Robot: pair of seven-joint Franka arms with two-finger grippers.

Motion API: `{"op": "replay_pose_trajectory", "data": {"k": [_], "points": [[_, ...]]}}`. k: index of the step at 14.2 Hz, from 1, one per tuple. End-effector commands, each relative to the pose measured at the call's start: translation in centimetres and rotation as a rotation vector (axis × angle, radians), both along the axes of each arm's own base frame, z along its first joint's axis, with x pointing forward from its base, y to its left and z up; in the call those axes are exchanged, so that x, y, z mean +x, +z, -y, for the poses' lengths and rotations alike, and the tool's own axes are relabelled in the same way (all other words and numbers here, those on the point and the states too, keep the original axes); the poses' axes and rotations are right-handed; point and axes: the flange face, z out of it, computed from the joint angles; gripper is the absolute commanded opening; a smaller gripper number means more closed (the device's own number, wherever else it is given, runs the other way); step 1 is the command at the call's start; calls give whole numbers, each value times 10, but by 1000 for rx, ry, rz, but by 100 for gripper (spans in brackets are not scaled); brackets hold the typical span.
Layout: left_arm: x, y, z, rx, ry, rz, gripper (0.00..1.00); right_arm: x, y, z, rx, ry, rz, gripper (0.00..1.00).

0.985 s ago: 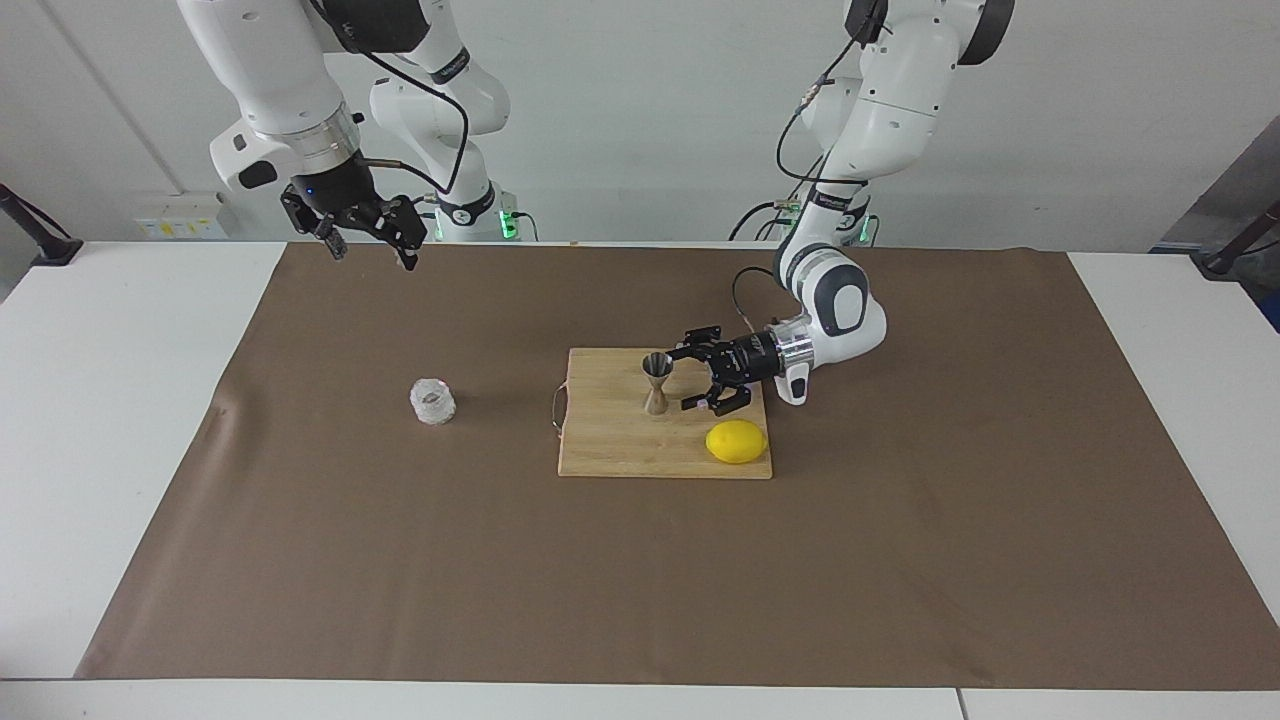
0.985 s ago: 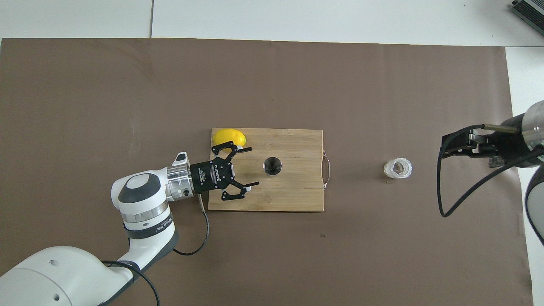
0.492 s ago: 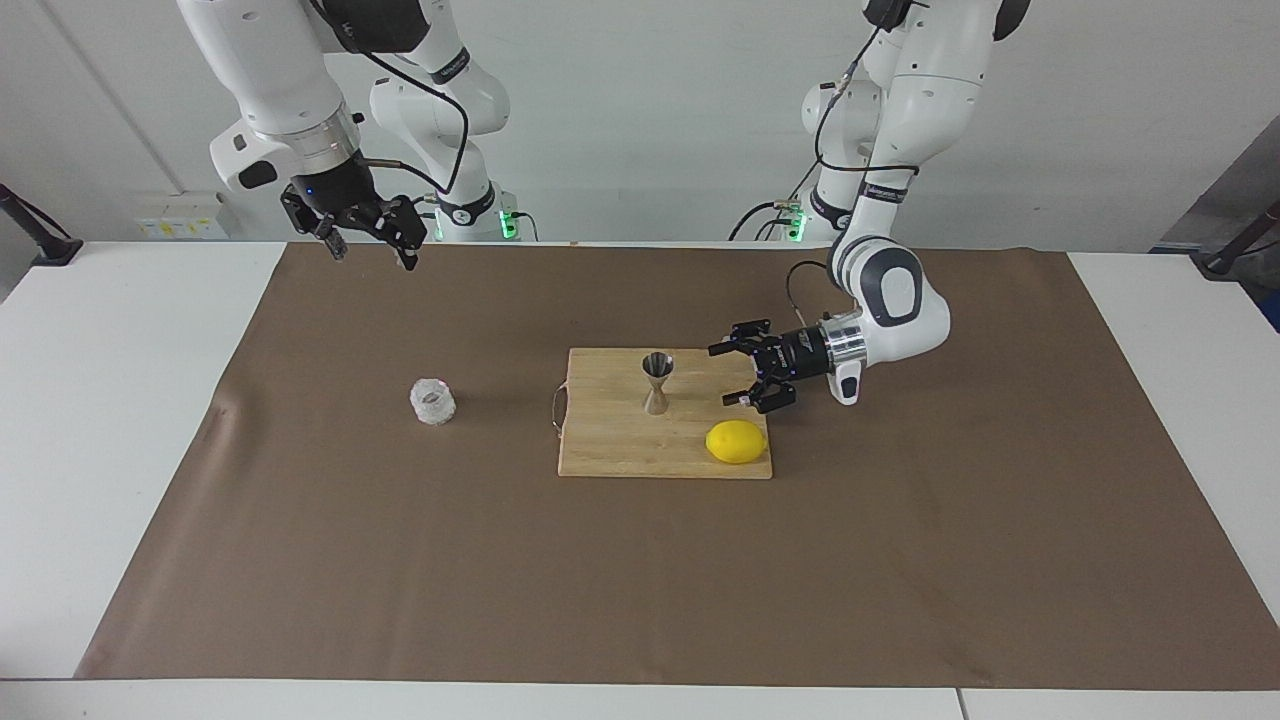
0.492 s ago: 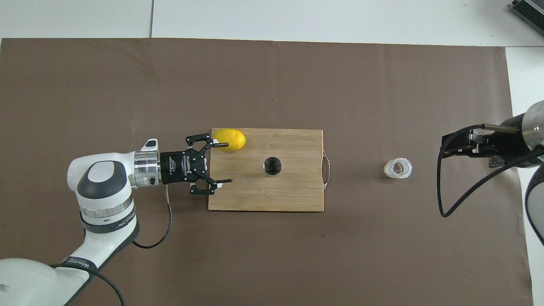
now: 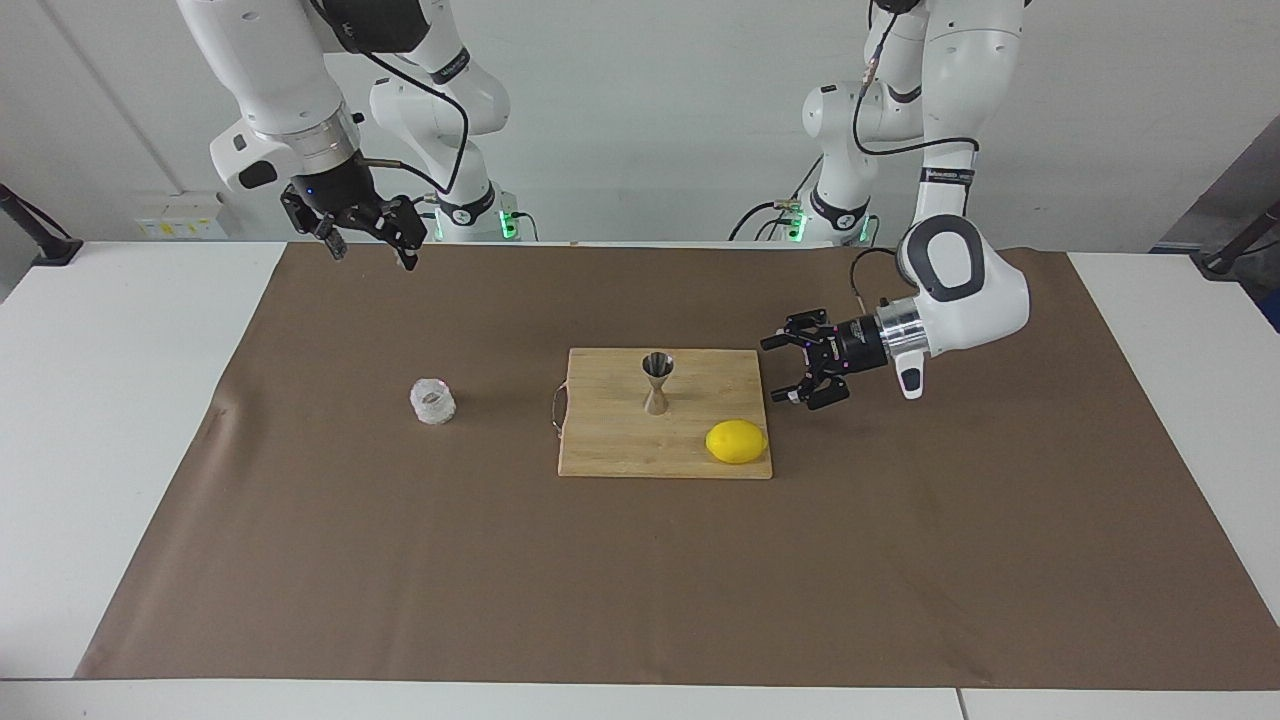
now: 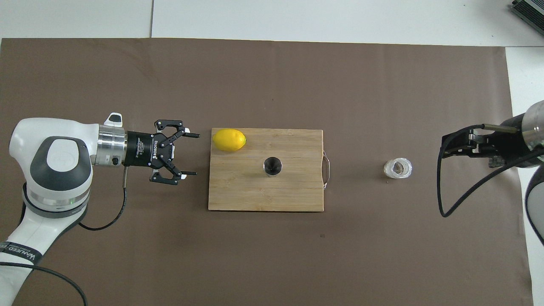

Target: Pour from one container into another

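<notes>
cutting board [image 5: 620, 455]: unmoved on brown mat | left gripper [image 5: 783, 370]: has drawn back off the board toward its own end, fingers spread, empty | right gripper [image 5: 370, 246]: waiting unchanged, spread | lemon [image 5: 736, 441], jigger [image 5: 656, 382]: upright on board | glass cup [image 5: 432, 402]: on mat toward right arm's end

On my left arm's black two-finger gripper [image 6: 188, 154] the white "ROBOTIQ" brand runs across the body, with smaller print beside it too small to read; the dark band near my white arm's base has lettering I can't make out
</notes>
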Motion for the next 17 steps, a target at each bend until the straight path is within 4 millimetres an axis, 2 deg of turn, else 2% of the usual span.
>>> {"op": "replay_pose_trajectory", "data": {"k": [1, 7, 11, 14, 17], "points": [[5, 22, -14, 141, -66, 38, 100, -3, 4, 4, 19, 10, -7, 100], [14, 53, -39, 427, -244, 150, 100, -3, 3, 4, 19, 10, -8, 100], [15, 69, -44, 625, -393, 228, 100, -3, 4, 4, 19, 10, -7, 100], [15, 76, -43, 711, -492, 283, 100, -3, 3, 4, 19, 10, -8, 100], [13, 87, -55, 733, -619, 371, 100, -3, 4, 4, 19, 10, -7, 100]]}}
